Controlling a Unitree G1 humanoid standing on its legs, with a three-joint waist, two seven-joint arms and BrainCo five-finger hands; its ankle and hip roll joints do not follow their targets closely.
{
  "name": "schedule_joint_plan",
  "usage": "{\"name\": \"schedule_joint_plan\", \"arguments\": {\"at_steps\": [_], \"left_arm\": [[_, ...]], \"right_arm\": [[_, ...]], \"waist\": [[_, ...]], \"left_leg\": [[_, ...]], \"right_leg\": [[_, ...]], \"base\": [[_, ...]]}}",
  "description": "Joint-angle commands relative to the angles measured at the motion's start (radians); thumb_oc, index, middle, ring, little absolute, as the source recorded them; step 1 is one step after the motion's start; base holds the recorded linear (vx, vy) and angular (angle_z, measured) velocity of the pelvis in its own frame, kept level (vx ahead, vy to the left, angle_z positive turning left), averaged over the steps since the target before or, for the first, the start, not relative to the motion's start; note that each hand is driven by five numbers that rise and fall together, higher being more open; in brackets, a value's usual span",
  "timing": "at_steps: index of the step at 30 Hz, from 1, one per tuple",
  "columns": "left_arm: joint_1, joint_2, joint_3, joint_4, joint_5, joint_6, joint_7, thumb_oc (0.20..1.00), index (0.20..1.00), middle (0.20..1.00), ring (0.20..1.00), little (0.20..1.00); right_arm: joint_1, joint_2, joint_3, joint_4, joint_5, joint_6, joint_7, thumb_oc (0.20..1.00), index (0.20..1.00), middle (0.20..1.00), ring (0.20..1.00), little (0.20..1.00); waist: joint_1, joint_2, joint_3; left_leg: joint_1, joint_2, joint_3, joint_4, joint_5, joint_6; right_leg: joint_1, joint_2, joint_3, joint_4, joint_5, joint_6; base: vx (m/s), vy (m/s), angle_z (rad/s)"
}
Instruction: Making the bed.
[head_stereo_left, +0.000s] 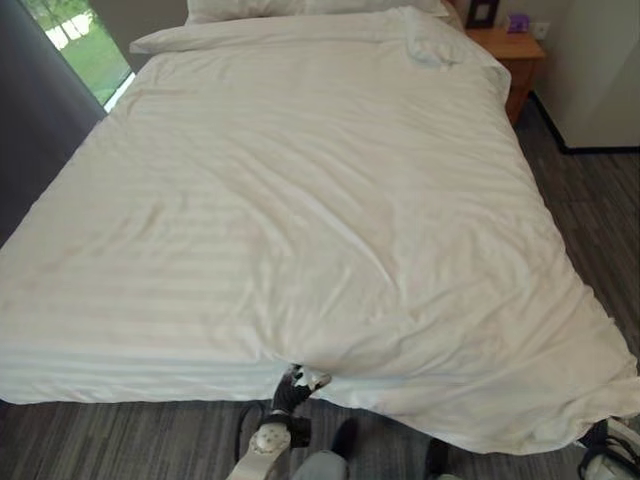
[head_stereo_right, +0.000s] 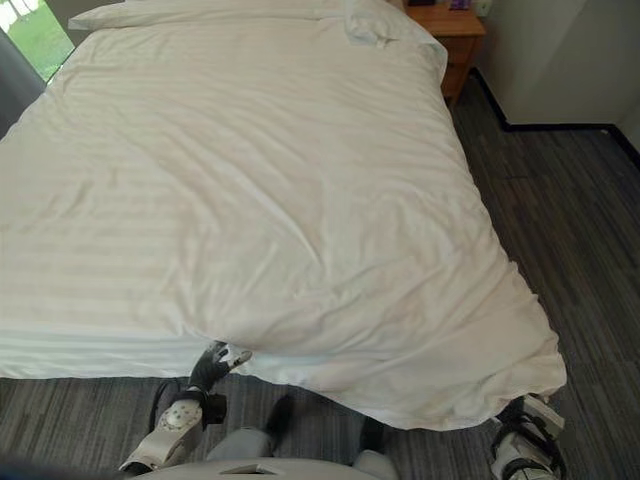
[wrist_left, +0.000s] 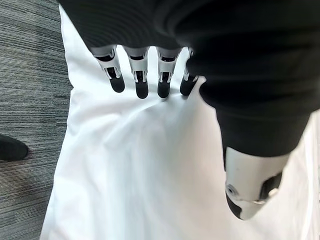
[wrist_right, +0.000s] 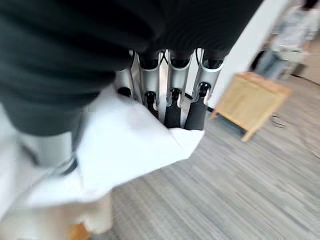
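While you are standing at the foot edge of the bed (head_stereo_left: 60, 385), your left hand (wrist_left: 150, 70) is resting on the white duvet (head_stereo_left: 300, 200) there with its fingers (wrist_left: 141, 82) straight and slightly spread. Your right hand (wrist_right: 170, 95) is holding the duvet's near right corner, cloth caught between fingers (wrist_right: 172, 107) and thumb. The duvet is lying spread across the whole bed, overhanging its right edge. Farther off, a pillow (head_stereo_left: 300, 8) is sitting at the head, a wooden nightstand (head_stereo_left: 515, 50) beside the far right corner.
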Motion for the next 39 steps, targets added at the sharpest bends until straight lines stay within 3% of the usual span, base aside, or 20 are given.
{"name": "schedule_joint_plan", "arguments": {"at_steps": [1, 11, 13, 16, 18, 19, 21, 24, 25, 26, 28, 31, 32, 33, 34, 37, 39], "left_arm": [[-0.072, -0.032, -0.022, 0.000, -0.008, -0.058, 0.018, 1.000, 1.000, 1.000, 1.000, 1.000], [-0.110, -0.052, -0.021, 0.017, -0.035, -0.042, 0.021, 1.000, 1.000, 1.000, 1.000, 1.000], [-0.107, -0.056, -0.018, 0.023, -0.033, -0.033, 0.022, 1.000, 1.000, 1.000, 1.000, 1.000], [-0.103, -0.055, 0.016, 0.020, -0.029, -0.012, 0.029, 1.000, 1.000, 1.000, 1.000, 1.000], [-0.098, -0.056, 0.026, 0.028, -0.022, -0.007, 0.014, 1.000, 1.000, 1.000, 1.000, 1.000], [-0.067, -0.056, 0.038, 0.024, -0.016, -0.013, 0.025, 1.000, 1.000, 1.000, 1.000, 1.000], [-0.057, -0.057, 0.027, -0.023, -0.015, -0.016, 0.020, 1.000, 1.000, 1.000, 1.000, 1.000], [-0.044, -0.062, 0.008, -0.021, -0.019, -0.018, 0.011, 1.000, 1.000, 1.000, 1.000, 1.000], [-0.032, -0.059, 0.030, -0.026, -0.020, -0.011, 0.001, 1.000, 1.000, 1.000, 1.000, 1.000], [-0.032, -0.058, 0.026, -0.027, -0.021, -0.010, 0.001, 1.000, 1.000, 1.000, 1.000, 1.000], [0.008, -0.056, 0.059, -0.030, -0.023, -0.014, -0.013, 1.000, 1.000, 1.000, 1.000, 1.000], [0.052, -0.029, 0.071, -0.054, -0.009, -0.013, -0.042, 1.000, 1.000, 1.000, 1.000, 1.000], [0.075, -0.039, 0.073, -0.054, -0.007, -0.018, -0.038, 1.000, 1.000, 1.000, 1.000, 1.000], [0.081, -0.043, 0.047, -0.047, -0.019, -0.005, -0.038, 1.000, 1.000, 1.000, 1.000, 1.000], [0.080, -0.042, 0.047, -0.047, -0.020, -0.005, -0.038, 1.000, 1.000, 1.000, 1.000, 1.000], [0.086, -0.022, 0.021, -0.069, -0.068, 0.004, -0.032, 1.000, 1.000, 1.000, 1.000, 1.000], [0.080, -0.007, 0.015, -0.069, -0.082, 0.017, -0.055, 1.000, 1.000, 1.000, 1.000, 1.000]], "right_arm": [[0.119, -0.129, -0.029, 0.122, 0.076, 0.101, 0.001, 1.000, 1.000, 1.000, 1.000, 1.000], [0.007, -0.020, 0.090, -0.006, 0.112, -0.005, 0.103, 1.000, 1.000, 1.000, 1.000, 1.000], [-0.015, -0.002, 0.117, -0.075, 0.104, -0.020, 0.107, 1.000, 1.000, 1.000, 1.000, 1.000], [-0.056, -0.010, 0.145, -0.351, 0.084, -0.034, 0.110, 1.000, 1.000, 1.000, 1.000, 1.000], [-0.103, -0.008, 0.192, -0.362, 0.077, -0.066, 0.089, 1.000, 1.000, 1.000, 1.000, 1.000], [-0.151, -0.043, 0.186, -0.510, 0.062, -0.066, 0.071, 0.200, 0.200, 0.200, 0.200, 0.200], [-0.216, -0.043, 0.202, -0.773, -0.017, -0.076, 0.039, 0.200, 0.200, 0.200, 0.200, 0.200], [-0.320, -0.012, 0.234, -0.929, -0.073, -0.089, 0.027, 0.200, 0.200, 0.200, 0.200, 0.200], [-0.299, -0.045, 0.146, -1.113, -0.029, -0.112, 0.056, 0.200, 0.200, 0.200, 0.200, 0.200], [-0.290, -0.047, 0.138, -1.124, -0.031, -0.108, 0.062, 0.200, 0.200, 0.200, 0.200, 0.200], [-0.230, -0.080, 0.065, -1.320, -0.027, -0.162, 0.039, 0.200, 0.200, 0.200, 0.200, 0.200], [-0.177, -0.068, 0.102, -1.289, -0.051, -0.199, 0.031, 0.200, 0.200, 0.200, 0.200, 0.200], [-0.146, -0.058, 0.063, -1.399, -0.052, -0.194, 0.059, 0.200, 0.200, 0.200, 0.200, 0.200], [-0.155, 0.041, 0.093, -1.420, 0.084, -0.249, 0.079, 0.200, 0.200, 0.200, 0.200, 0.200], [-0.156, 0.041, 0.093, -1.419, 0.085, -0.250, 0.078, 0.200, 0.200, 0.200, 0.200, 0.200], [-0.169, 0.299, 0.170, -1.254, 0.746, -0.342, 0.174, 0.200, 0.200, 0.200, 0.200, 0.200], [-0.201, 0.406, 0.195, -1.113, 1.186, -0.384, 0.302, 0.200, 0.200, 0.200, 0.200, 0.200]], "waist": [[-0.038, 0.020, 0.018], [-0.046, 0.020, 0.028], [-0.045, 0.017, 0.028], [-0.044, 0.009, 0.029], [-0.032, 0.009, 0.030], [-0.021, 0.010, 0.031], [0.002, 0.015, 0.026], [0.031, 0.017, 0.021], [0.028, 0.014, 0.022], [0.031, 0.013, 0.020], [0.031, 0.007, 0.019], [0.052, 0.011, 0.018], [0.050, 0.012, 0.021], [0.068, 0.019, 0.029], [0.067, 0.018, 0.028], [0.100, 0.030, 0.052], [0.124, 0.032, 0.068]], "left_leg": [[-0.011, -0.005, 0.069, 0.001, -0.033, 0.003], [-0.004, 0.007, 0.080, 0.001, -0.041, 0.010], [0.003, 0.009, 0.081, 0.001, -0.046, 0.013], [0.011, 0.010, 0.087, 0.001, -0.053, 0.020], [0.014, 0.010, 0.086, 0.001, -0.054, 0.021], [0.024, 0.009, 0.078, 0.001, -0.058, 0.021], [0.024, 0.005, 0.062, 0.001, -0.057, 0.024], [0.020, 0.002, 0.044, 0.001, -0.055, 0.026], [0.025, 0.004, 0.040, 0.001, -0.060, 0.026], [0.020, 0.002, 0.039, 0.001, -0.055, 0.027], [0.012, -0.002, 0.032, 0.001, -0.052, 0.029], [0.002, -0.005, 0.019, 0.001, -0.043, 0.025], [-0.003, -0.006, 0.016, 0.001, -0.041, 0.026], [-0.009, -0.009, 0.001, 0.001, -0.038, 0.024], [-0.013, -0.011, -0.001, 0.001, -0.034, 0.024], [-0.042, -0.020, -0.026, 0.001, -0.010, 0.022], [-0.071, -0.027, -0.039, 0.001, 0.008, 0.019]], "right_leg": [[0.010, -0.030, 0.039, 0.016, -0.067, 0.058], [0.005, -0.029, 0.060, 0.016, -0.073, 0.053], [0.011, -0.029, 0.062, 0.016, -0.075, 0.052], [0.013, -0.033, 0.072, 0.016, -0.074, 0.053], [0.017, -0.034, 0.071, 0.016, -0.077, 0.051], [0.029, -0.037, 0.067, 0.016, -0.079, 0.051], [0.032, -0.042, 0.059, 0.016, -0.079, 0.053], [0.035, -0.045, 0.049, 0.016, -0.079, 0.053], [0.040, -0.045, 0.046, 0.016, -0.082, 0.053], [0.036, -0.046, 0.046, 0.016, -0.079, 0.054], [0.033, -0.047, 0.037, 0.016, -0.077, 0.054], [0.034, -0.049, 0.017, 0.016, -0.077, 0.054], [0.033, -0.049, 0.012, 0.016, -0.077, 0.054], [0.039, -0.049, 0.000, 0.016, -0.081, 0.051], [0.035, -0.051, -0.001, 0.016, -0.078, 0.052], [0.019, -0.049, -0.014, 0.016, -0.072, 0.044], [-0.003, -0.048, -0.023, 0.016, -0.066, 0.041]], "base": [[-0.01, -0.010, -0.06], [0.01, -0.010, -0.14], [0.01, 0.009, -0.10], [0.00, 0.016, -0.04], [0.00, 0.025, -0.04], [0.01, 0.033, 0.04], [0.00, 0.038, 0.05], [0.00, 0.025, 0.11], [0.00, 0.017, 0.09], [-0.01, 0.004, 0.23], [-0.01, 0.015, 0.26], [-0.01, 0.010, 0.25], [-0.04, 0.017, 0.16], [-0.04, 0.023, 0.15], [-0.05, 0.037, 0.17], [-0.08, 0.041, 0.16], [-0.09, 0.004, 0.25]]}}
